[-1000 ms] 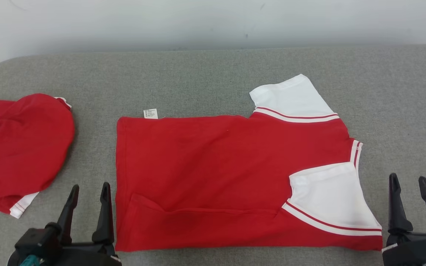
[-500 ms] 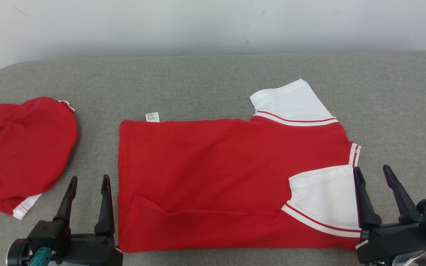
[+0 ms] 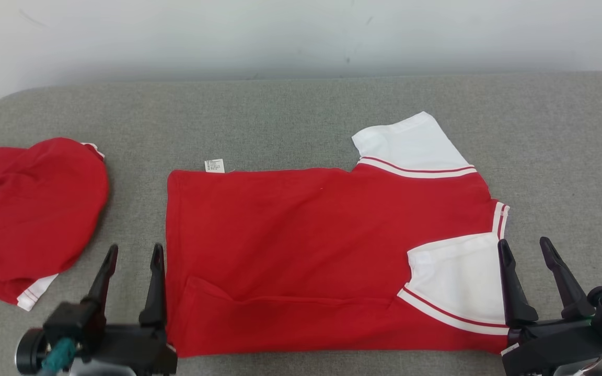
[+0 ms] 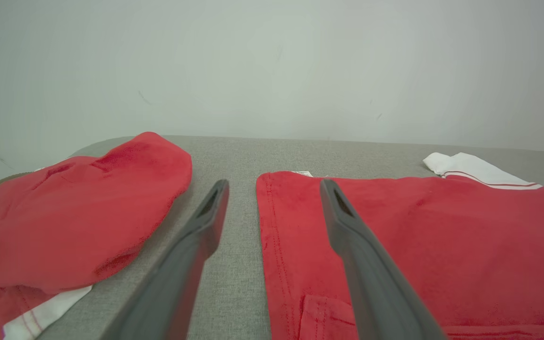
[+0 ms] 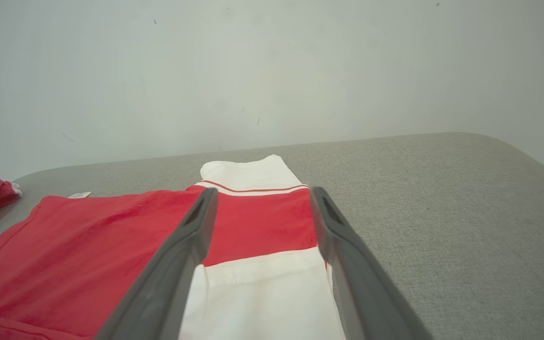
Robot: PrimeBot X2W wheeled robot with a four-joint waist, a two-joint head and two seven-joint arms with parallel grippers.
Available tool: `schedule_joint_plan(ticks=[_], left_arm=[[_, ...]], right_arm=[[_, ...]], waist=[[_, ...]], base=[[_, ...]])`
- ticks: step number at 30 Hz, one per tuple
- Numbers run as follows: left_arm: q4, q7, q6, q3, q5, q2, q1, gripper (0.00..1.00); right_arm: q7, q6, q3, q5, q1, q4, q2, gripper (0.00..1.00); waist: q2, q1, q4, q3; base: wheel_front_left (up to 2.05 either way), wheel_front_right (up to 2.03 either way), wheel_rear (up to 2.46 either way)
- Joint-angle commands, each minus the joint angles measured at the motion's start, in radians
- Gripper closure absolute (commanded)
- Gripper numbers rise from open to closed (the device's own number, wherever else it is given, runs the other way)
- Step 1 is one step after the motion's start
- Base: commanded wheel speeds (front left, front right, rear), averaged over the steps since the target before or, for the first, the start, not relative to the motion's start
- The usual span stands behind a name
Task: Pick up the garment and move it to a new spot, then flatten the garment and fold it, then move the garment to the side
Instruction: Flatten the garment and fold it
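The garment (image 3: 306,245) is a red shirt with white sleeves, spread flat in the middle of the grey surface, its near long edge turned over in a low fold. My left gripper (image 3: 135,251) stands open at its lower left corner, just left of the hem (image 4: 272,226). My right gripper (image 3: 524,245) is open at the lower right corner, over the near white sleeve (image 5: 262,293). Neither holds cloth. A small white label (image 3: 214,165) pokes out at the shirt's far left corner.
A second red garment (image 3: 29,209) lies bunched at the left end of the grey padded surface (image 3: 280,120), close to my left gripper. A pale wall (image 3: 301,31) rises behind. Bare grey cloth lies behind the shirt and to its right (image 5: 442,198).
The right gripper moved left and forward onto the shirt's lower right corner. The left gripper shifted slightly right toward the hem. The head view tilted a little.
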Motion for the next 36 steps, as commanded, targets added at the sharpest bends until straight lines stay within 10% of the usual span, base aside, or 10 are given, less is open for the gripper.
schedule_joint_plan(ticks=[1,20,36], left_arm=[[0.004,0.012,-0.007,-0.001,-0.009,0.008,-0.025,0.00],[0.453,0.258,-0.261,-0.004,-0.198,0.053,-0.476,0.00],[0.663,0.212,-0.291,0.022,-0.228,0.074,-0.615,0.00]], right_arm=[[0.001,-0.001,0.000,0.007,-0.001,-0.003,-0.001,0.00],[-0.053,-0.001,0.050,0.033,-0.107,0.035,-0.009,0.00],[-0.089,-0.001,0.062,0.050,-0.160,0.076,-0.017,0.00]], waist=[[0.0000,0.0000,0.000,0.007],[0.0000,0.0000,-0.110,0.182],[0.0000,0.0000,-0.131,0.253]], base=[[0.00,0.00,0.00],[0.00,0.00,0.00],[0.00,0.00,0.00]])
